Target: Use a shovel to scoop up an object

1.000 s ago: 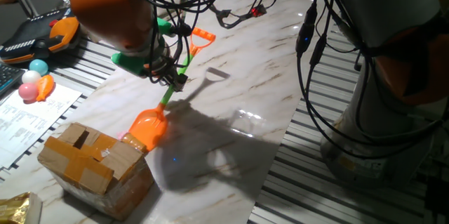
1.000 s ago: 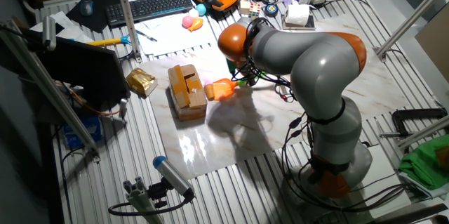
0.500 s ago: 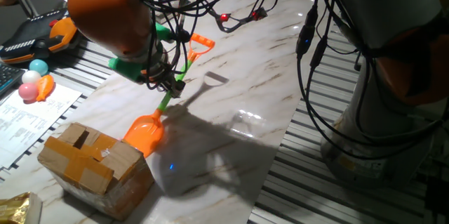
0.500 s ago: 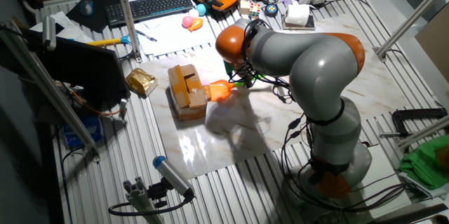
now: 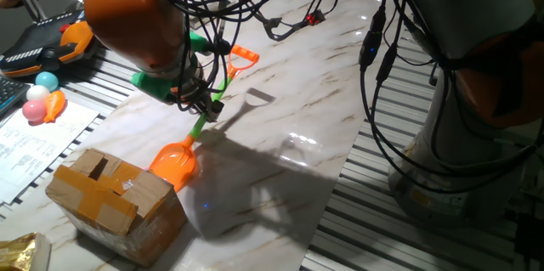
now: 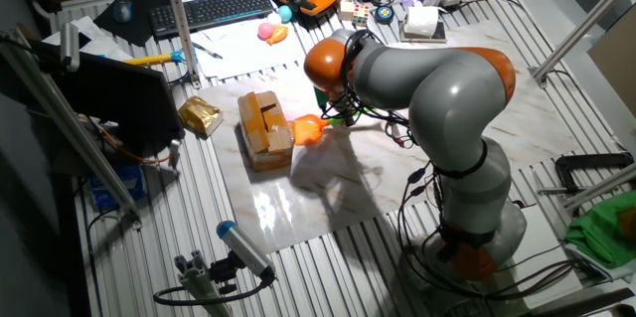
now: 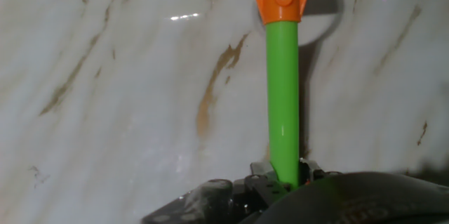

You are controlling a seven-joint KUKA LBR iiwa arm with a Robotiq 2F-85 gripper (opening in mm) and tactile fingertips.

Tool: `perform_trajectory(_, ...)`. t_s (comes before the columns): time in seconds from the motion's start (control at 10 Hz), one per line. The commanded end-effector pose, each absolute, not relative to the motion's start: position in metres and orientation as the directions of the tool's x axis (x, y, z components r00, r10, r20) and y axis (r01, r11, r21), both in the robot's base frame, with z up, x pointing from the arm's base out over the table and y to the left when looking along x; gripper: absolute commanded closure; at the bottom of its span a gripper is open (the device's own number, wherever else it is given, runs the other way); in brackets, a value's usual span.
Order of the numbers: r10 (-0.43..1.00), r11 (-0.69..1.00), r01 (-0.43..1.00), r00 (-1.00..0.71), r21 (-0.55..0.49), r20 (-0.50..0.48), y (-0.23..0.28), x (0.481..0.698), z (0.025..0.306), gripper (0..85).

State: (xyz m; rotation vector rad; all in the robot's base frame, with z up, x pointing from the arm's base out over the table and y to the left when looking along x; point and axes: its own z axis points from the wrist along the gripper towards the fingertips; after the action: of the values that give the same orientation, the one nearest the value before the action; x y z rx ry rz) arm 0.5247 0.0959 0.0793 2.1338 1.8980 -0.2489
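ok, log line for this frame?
claw: shut on shovel shaft | shovel: scoop down, against cardboard box | cone: not visible

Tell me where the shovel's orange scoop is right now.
In one fixed view, the shovel's orange scoop sits low on the marble table, up against the taped cardboard box, with the gripper clamping its green shaft.

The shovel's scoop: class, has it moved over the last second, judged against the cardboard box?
No. The scoop has stayed by the box and still sits against its near corner.
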Motion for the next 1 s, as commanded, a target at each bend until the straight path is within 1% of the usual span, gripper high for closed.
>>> perform_trajectory(0.0,0.945,-0.103,0.991,0.125,0.089,-0.303,0.098,0.525,0.078,84.3)
perform_trajectory(0.5,0.958,-0.097,0.992,0.113,0.076,-0.263,0.1,0.526,0.074,84.3)
perform_trajectory(0.6,0.964,-0.092,0.994,0.106,0.064,-0.245,0.098,0.528,0.076,84.3)
perform_trajectory(0.8,0.98,-0.097,0.994,0.104,0.047,-0.17,0.09,0.534,0.081,84.3)
perform_trajectory(0.9,0.984,-0.087,0.995,0.093,0.044,-0.154,0.085,0.537,0.085,84.3)
